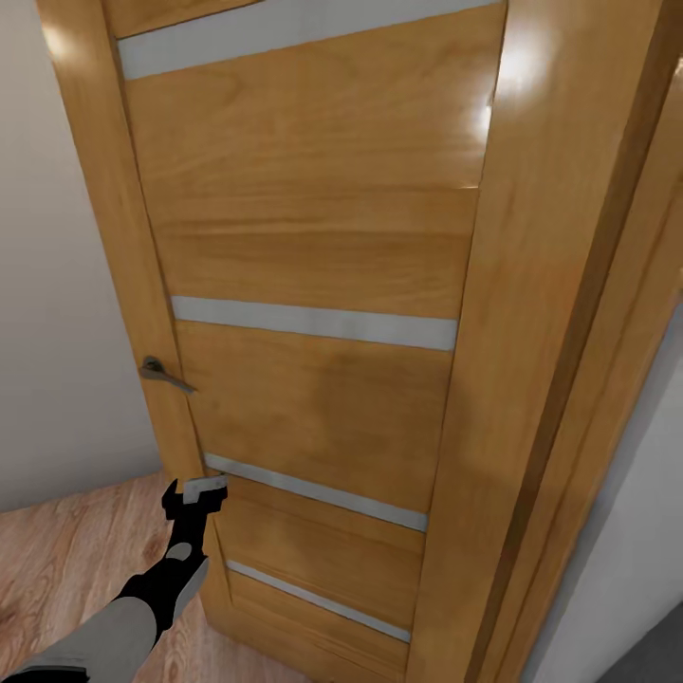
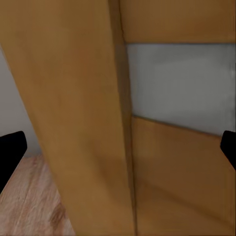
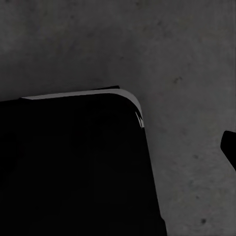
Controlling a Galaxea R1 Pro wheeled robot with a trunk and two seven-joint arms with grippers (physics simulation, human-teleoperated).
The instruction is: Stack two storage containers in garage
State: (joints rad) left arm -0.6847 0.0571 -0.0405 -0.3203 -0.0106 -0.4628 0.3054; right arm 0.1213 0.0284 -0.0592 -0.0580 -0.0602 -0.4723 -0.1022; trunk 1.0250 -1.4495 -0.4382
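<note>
— Garage door (image 1: 313,237) first: glossy orange wood, crossed by frosted strips (image 1: 313,323), taking up most of the head view.
— Open or shut?
— Open. Matching wooden frame (image 1: 560,379) to its right, pale wall (image 1: 57,285) to its left.
— And lower down?
— Light wood plank flooring (image 1: 66,560) at the lower left of the head view. In the right wrist view, dark grey mottled concrete floor (image 3: 187,59), partly covered by a black round-cornered body (image 3: 69,167) with a pale rim; impossible to say what.
— Smaller things?
— Metal lever handle (image 1: 163,374) on the door's left edge. Below it, the left gripper (image 1: 201,489), close against that edge beside the third strip down; touching or not, cannot tell. Black fingers (image 2: 10,152) spread wide in the left wrist view, holding nothing, with the door's edge between them.
— Right gripper (image 3: 228,149)?
— Just one black fingertip, over the concrete. Spread or closed, cannot tell.
</note>
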